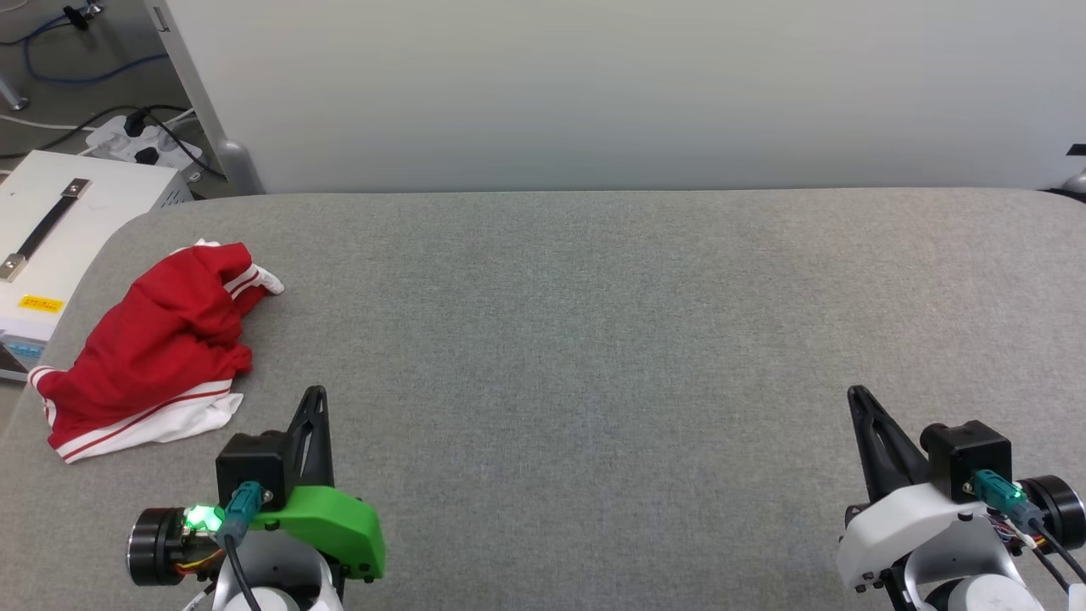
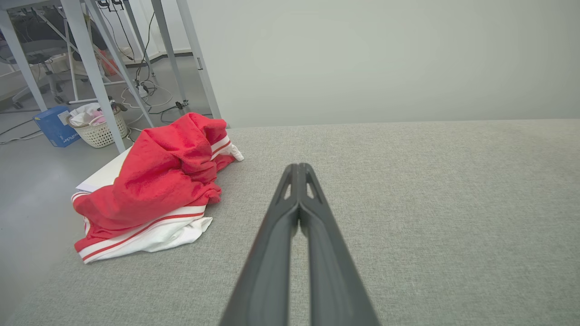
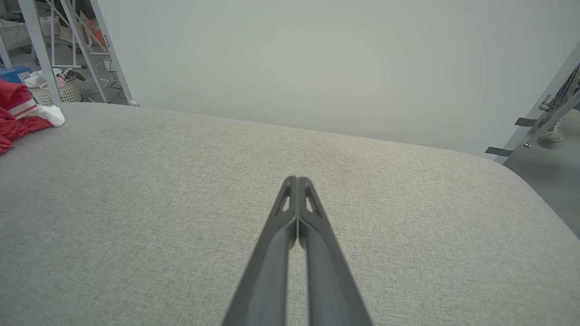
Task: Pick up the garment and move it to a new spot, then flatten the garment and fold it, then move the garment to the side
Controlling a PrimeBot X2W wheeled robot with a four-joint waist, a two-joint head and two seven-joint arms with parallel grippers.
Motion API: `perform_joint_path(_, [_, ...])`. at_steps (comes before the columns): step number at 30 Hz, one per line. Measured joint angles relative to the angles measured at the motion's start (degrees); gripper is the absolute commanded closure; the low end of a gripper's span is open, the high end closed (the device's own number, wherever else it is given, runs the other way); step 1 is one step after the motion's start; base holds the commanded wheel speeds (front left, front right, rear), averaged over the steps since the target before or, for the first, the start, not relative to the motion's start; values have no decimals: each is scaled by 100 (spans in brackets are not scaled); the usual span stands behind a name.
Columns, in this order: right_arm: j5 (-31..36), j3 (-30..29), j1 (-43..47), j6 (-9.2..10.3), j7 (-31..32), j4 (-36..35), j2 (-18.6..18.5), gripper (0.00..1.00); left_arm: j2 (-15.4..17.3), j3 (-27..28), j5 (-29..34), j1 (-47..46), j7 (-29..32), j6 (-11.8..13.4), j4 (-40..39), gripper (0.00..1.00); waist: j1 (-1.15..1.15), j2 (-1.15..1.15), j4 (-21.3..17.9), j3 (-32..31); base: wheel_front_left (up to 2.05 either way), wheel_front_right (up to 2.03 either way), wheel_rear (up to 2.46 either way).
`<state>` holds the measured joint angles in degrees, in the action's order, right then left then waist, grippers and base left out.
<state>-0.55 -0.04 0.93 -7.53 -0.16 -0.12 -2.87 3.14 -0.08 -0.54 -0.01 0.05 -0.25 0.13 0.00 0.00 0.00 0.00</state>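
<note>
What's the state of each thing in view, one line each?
garment: crumpled heap at the left end of the table, not folded, untouched.
left gripper: shut, empty, near the garment but apart from it.
right gripper: shut, empty, above bare table.
basket: upright on the floor, holding cloth.

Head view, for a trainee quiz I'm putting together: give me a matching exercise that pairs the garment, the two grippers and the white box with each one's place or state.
Things:
1. garment
2. left gripper
3. right gripper
4. white box

Place or state:
A. shut, white-bodied, lower right
B. black handle on top, far left edge
C. crumpled in a heap, left side
D. shut, green-bodied, lower left

Pairs: 1-C, 2-D, 3-A, 4-B
</note>
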Motion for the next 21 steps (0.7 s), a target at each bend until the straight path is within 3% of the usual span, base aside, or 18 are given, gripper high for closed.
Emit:
perform_joint_path(11, [0,-1,0,0,0,0,0,100,0,0,0,0,0,0,0,100,0,0,0,0,0,0,0])
perform_joint_path(12, [-3,0,2,0,0,-1,0,0,1,0,-1,0,0,0,1,0,0,0,0,0,0,0,0])
perform_joint_path(21, [-21,-18,3,0,-14,-4,1,0,1,-8,-3,0,-16,8,0,0,0,0,-1,8,0,0,0])
